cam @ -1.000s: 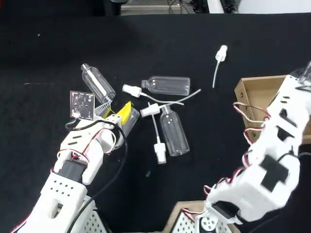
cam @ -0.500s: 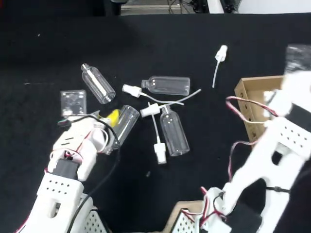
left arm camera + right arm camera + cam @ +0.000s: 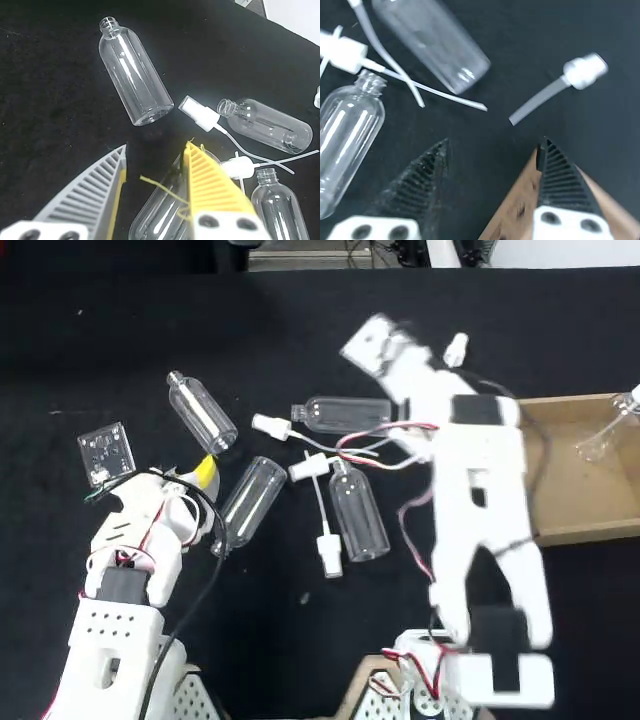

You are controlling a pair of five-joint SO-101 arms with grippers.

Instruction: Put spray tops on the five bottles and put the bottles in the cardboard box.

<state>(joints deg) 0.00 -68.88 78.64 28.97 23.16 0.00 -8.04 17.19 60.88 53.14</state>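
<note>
Since the earlier frames, the right arm (image 3: 470, 490) has been swung away from the cardboard box (image 3: 585, 495) to above the middle of the worktop (image 3: 100, 320). The left gripper (image 3: 198, 475) has been drawn back from the nearest bottle (image 3: 248, 502), which is left lying.

From above, the box is seen at 3 o'clock, and one boxed bottle (image 3: 608, 432) is lying inside it. The other bottles are lying open-necked near the centre: the nearest bottle at 8 o'clock, a slanted bottle (image 3: 203, 413) at 10 o'clock, a far bottle (image 3: 345, 416) at 12 o'clock and a middle bottle (image 3: 358, 508) at the centre. Loose spray tops (image 3: 310, 467) are scattered between them.

At the left wrist, the left gripper's fingers (image 3: 210, 190) are partly spread and nothing is held. The nearest bottle (image 3: 160, 215) is partly under the yellow one.

At the right wrist, the right gripper (image 3: 490, 165) is also partly opened and is empty. A spray top (image 3: 585, 67) is lying just beyond it, and a brown box edge (image 3: 515, 215) is seen beside one finger.
</note>
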